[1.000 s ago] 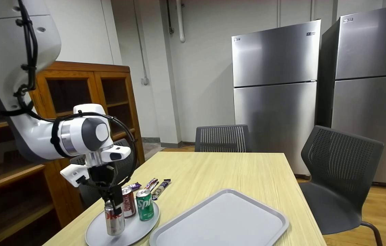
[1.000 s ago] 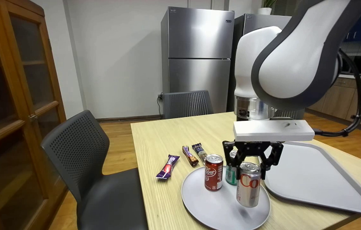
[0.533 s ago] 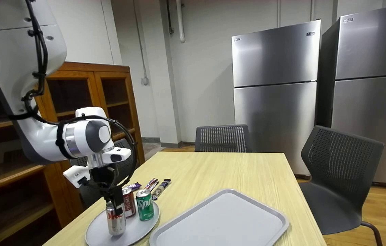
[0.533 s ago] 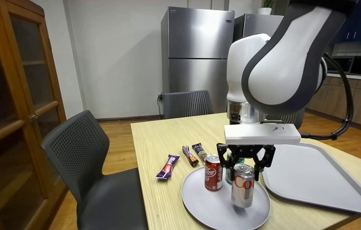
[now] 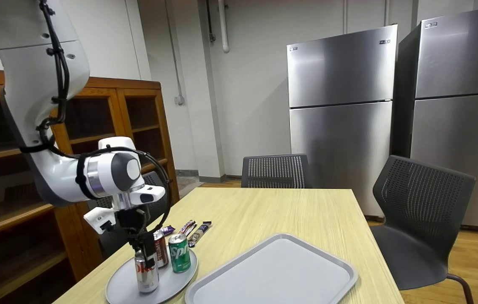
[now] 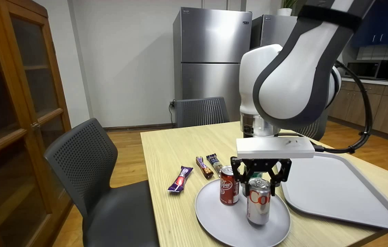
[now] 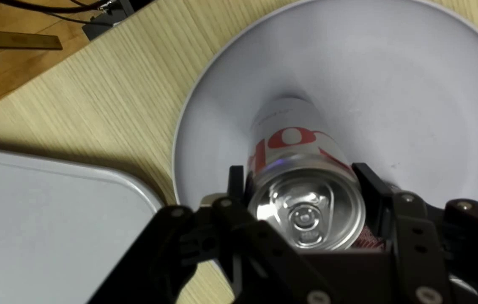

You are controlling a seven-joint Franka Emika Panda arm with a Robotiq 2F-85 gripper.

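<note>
A silver Diet Coke can (image 6: 258, 203) is pinched between the fingers of my gripper (image 6: 259, 189), one on each side near its top. The wrist view shows its lid (image 7: 306, 211) facing the camera, with a black fingertip (image 7: 235, 181) against the left side. The can leans slightly over the round grey plate (image 6: 211, 219); whether its base touches the plate I cannot tell. Beside it on the plate stand a red Dr Pepper can (image 6: 229, 185) and a green Sprite can (image 5: 179, 253). The Sprite can is mostly hidden behind the gripper in an exterior view.
A grey rectangular tray (image 5: 277, 274) lies on the wooden table (image 5: 264, 211) beside the plate. Behind the plate are several wrapped bars, among them a purple one (image 6: 180, 179) and a dark one (image 5: 200, 233). Chairs (image 5: 424, 211) stand around the table.
My gripper has come down with the silver can, which now sits lower, close to the plate. It has also shifted a little toward the Dr Pepper can. The other cans have not moved.
</note>
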